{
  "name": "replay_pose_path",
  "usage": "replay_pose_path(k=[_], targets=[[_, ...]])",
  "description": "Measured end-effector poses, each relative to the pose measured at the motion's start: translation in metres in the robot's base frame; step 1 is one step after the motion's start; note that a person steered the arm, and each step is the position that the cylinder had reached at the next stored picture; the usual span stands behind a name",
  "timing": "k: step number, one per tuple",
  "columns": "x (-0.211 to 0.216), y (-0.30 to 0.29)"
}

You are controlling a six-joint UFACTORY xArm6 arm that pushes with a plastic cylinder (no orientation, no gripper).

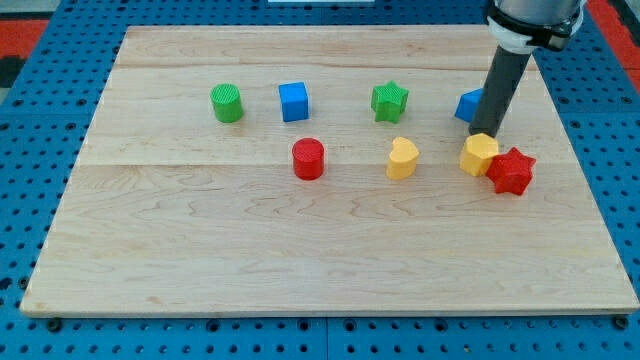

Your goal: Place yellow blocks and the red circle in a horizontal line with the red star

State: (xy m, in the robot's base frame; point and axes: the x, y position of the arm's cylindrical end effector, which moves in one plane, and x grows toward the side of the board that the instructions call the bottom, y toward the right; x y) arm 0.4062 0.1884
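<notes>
The red star (512, 171) lies at the view's right, touching a yellow hexagon-like block (479, 154) on its left. A yellow heart (402, 158) lies further left, and the red circle (308, 159) further left again; these four form a rough row. My tip (483, 133) stands just above the yellow hexagon's top edge, touching or almost touching it. The rod hides part of a blue block (468, 105).
A green circle (227, 103), a blue cube (293, 101) and a green star (389, 100) lie in a row nearer the view's top. The wooden board (300, 270) sits on a blue surface.
</notes>
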Motion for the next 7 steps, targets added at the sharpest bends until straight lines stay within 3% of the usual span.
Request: replay_pose_path(k=[2,4,6,7], targets=[[0.021,-0.028],[-0.009,-0.068],[0.040,-0.103],[-0.007,-0.105]])
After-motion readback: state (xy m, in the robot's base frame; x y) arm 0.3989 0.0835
